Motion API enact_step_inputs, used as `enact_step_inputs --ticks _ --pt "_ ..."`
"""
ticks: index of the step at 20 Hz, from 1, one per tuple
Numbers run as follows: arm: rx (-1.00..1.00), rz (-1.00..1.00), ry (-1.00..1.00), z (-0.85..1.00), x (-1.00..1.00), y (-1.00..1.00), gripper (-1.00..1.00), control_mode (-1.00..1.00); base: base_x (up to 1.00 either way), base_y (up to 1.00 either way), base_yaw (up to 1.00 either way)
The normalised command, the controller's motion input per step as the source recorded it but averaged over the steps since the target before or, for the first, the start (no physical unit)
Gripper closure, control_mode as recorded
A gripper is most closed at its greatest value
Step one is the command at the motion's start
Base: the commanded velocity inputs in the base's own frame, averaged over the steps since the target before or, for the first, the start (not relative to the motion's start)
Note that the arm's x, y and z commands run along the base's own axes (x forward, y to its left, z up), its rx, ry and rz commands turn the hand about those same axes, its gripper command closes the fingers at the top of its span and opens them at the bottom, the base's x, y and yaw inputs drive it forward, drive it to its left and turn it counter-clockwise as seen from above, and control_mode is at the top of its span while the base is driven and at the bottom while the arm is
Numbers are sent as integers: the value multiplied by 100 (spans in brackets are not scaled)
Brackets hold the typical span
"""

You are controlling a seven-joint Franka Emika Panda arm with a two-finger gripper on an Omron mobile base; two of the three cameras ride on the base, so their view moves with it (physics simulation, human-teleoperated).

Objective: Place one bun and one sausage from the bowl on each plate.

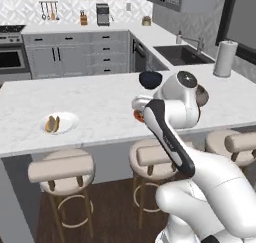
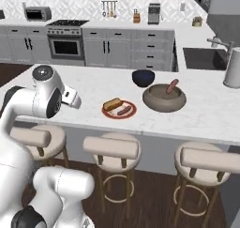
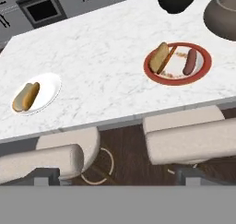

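hand (image 3: 117, 174): fingers apart, empty, over stools | white plate (image 3: 50, 87): worktop, bun (image 3: 26, 97) on it | red-rimmed plate (image 3: 201, 64): bun and sausage (image 3: 190, 62) | bowl (image 2: 164, 98): just beside red-rimmed plate, one sausage inside

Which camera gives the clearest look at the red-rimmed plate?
The hand view: the red-rimmed plate lies unobstructed, with bun and sausage distinct. The right base view shows it smaller; in the left base view the arm hides most of it.

Bun (image 3: 159, 57) and sausage (image 3: 190, 62) on red-rimmed plate (image 3: 201, 71); white plate (image 3: 51, 90) with bun (image 3: 26, 97).
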Motion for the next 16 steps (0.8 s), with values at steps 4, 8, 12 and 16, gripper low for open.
enact_step_inputs --ticks 4,8,12,16 --pt "0 0 0 0 0 0 -100 100 0 -100 0" --pt "0 0 0 0 0 0 -100 100 5 -100 0" --pt "0 0 0 0 0 0 -100 100 52 -97 0" --pt "0 0 0 0 0 0 -100 100 100 -54 -1"
